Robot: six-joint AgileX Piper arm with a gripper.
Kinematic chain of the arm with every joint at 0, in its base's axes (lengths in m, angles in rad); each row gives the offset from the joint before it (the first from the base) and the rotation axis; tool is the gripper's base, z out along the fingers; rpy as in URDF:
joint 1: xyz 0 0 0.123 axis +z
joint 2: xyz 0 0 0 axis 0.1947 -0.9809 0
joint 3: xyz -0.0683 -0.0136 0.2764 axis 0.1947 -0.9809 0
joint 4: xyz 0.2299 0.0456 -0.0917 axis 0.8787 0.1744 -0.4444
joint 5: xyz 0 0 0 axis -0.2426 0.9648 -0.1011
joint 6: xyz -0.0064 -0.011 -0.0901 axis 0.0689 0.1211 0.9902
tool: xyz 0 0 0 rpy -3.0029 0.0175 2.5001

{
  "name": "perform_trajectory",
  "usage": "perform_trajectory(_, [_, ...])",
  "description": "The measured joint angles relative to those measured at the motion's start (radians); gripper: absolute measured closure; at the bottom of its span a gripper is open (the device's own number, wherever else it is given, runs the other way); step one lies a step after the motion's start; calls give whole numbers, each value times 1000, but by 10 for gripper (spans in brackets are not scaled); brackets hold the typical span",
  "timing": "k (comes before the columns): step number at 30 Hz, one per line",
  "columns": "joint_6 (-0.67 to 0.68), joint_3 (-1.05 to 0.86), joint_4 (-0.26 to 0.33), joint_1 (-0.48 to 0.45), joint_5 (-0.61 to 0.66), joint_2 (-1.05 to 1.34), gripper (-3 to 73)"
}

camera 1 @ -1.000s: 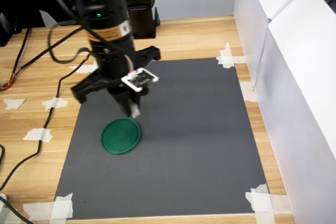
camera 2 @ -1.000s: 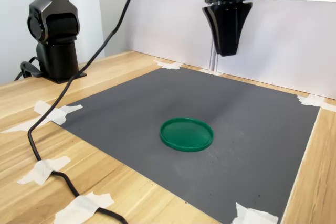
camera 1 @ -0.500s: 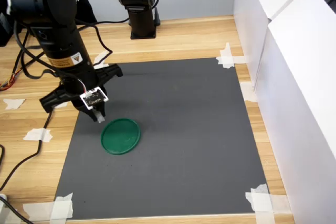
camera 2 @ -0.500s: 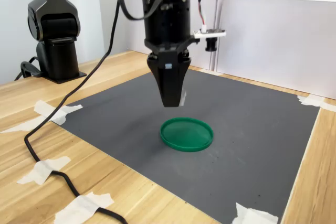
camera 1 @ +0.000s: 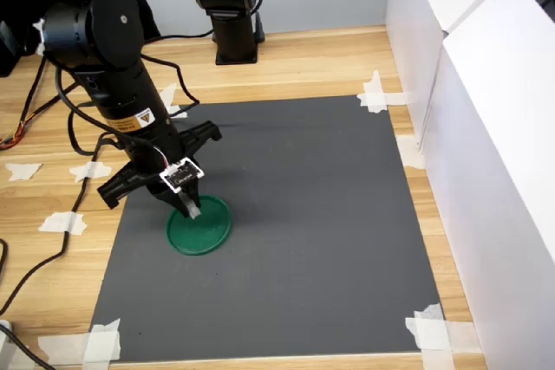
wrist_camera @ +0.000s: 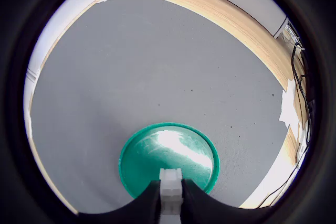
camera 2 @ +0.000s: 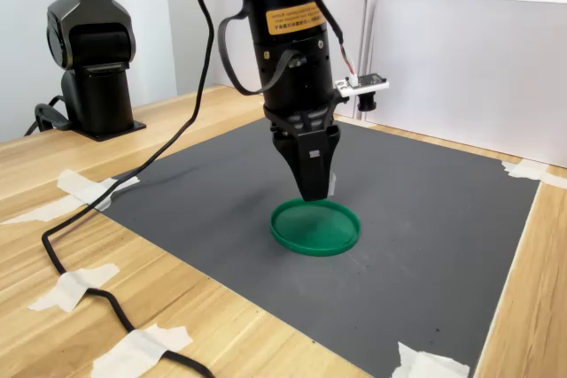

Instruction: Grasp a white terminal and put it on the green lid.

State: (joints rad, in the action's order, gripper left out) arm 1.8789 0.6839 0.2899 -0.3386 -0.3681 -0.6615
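In the first exterior view the gripper [camera 1: 192,207] points down over the green lid [camera 1: 199,224], which lies on the dark mat [camera 1: 329,231] towards the first exterior view's left; its tip overlaps the lid's upper-left rim, and a pale speck at the tip is probably the white terminal [camera 1: 194,211], though it is too small here to be sure. In the wrist view the matter is plain: the white terminal [wrist_camera: 170,183] sits pinched between the two dark fingers [wrist_camera: 149,199], which are clenched against its sides, and the lid's rim and shiny floor lie directly below. In the second exterior view the gripper [camera 2: 314,190] hangs just above the far edge of the green lid [camera 2: 315,226], not quite touching it as far as I can tell. I judge this to be the placing step, with the carry nearly done. The next move likely calls for a short descent, perhaps a nudge towards the lid's centre, then parting the fingers so the block rests inside the rim.
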Motion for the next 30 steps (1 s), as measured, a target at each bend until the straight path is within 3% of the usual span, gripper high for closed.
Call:
perform_trajectory(8, [7,0,-26,0,7,-35,600])
perform_trajectory(11, [7,0,-34,0,9,-40,561])
perform_trajectory(14, [7,0,-35,0,9,-40,474])
perform_trajectory(22, [7,0,-31,0,9,-34,122])
perform_trajectory(26, [7,-1,-24,0,5,23,71])
perform_trajectory(30, [-1,-2,7,0,-28,151,91])
